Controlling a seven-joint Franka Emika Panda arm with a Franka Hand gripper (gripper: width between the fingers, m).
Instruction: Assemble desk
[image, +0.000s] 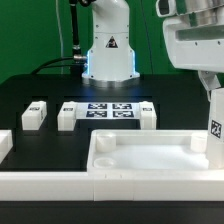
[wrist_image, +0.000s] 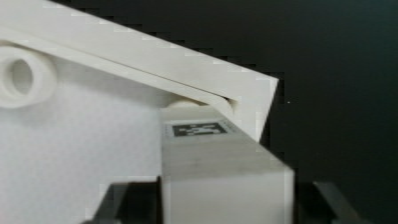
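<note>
The white desk top (image: 150, 152) is a tray with a raised rim, lying at the front of the black table. My gripper (image: 212, 100) is shut on a white leg (image: 215, 128) with a black-and-white tag, held upright at the top's corner on the exterior view's right. In the wrist view the leg (wrist_image: 222, 165) sits between my fingers (wrist_image: 125, 202), its tagged end at the top's corner (wrist_image: 249, 95), partly covering a socket there. Another round socket (wrist_image: 22, 78) shows on the top. Three more legs (image: 33, 114), (image: 67, 116), (image: 147, 116) lie behind the top.
The marker board (image: 108, 110) lies between the loose legs. The robot base (image: 108, 55) stands at the back. A long white rail (image: 60, 186) runs along the front edge. A white block (image: 4, 145) sits at the exterior view's left edge.
</note>
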